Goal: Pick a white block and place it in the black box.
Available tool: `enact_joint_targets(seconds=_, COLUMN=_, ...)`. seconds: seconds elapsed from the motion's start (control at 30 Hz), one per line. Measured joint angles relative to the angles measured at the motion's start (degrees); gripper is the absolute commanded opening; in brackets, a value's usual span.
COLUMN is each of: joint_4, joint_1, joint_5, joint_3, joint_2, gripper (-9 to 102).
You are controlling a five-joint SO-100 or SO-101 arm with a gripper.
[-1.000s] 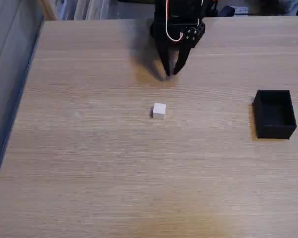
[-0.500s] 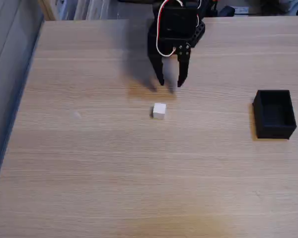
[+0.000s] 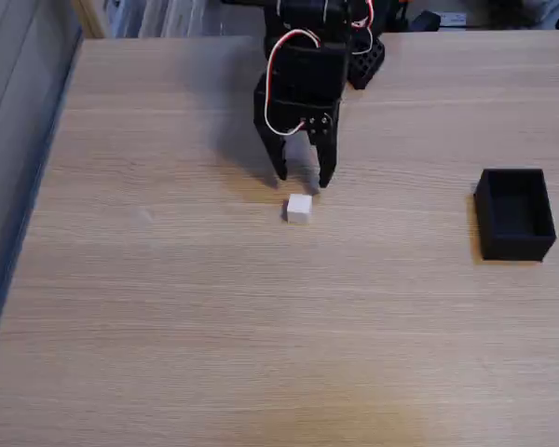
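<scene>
The claw (image 3: 304, 177) hung open and empty just above the white block (image 3: 298, 208); grasping and carrying to the black box (image 3: 514, 213), far right, remained.

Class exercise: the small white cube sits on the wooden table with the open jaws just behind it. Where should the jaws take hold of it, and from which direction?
Grip the white block across two opposite side faces, coming down from above. It is a small cube lying flat on the table with nothing beside it, and the open gripper looks wide enough to straddle it.
</scene>
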Motion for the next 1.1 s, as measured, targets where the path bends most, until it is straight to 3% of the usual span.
enact_joint_targets(seconds=1.1, joint_4=-5.2, joint_1=0.4, joint_5=0.4, joint_3=-10.3, joint_2=-17.1, gripper=24)
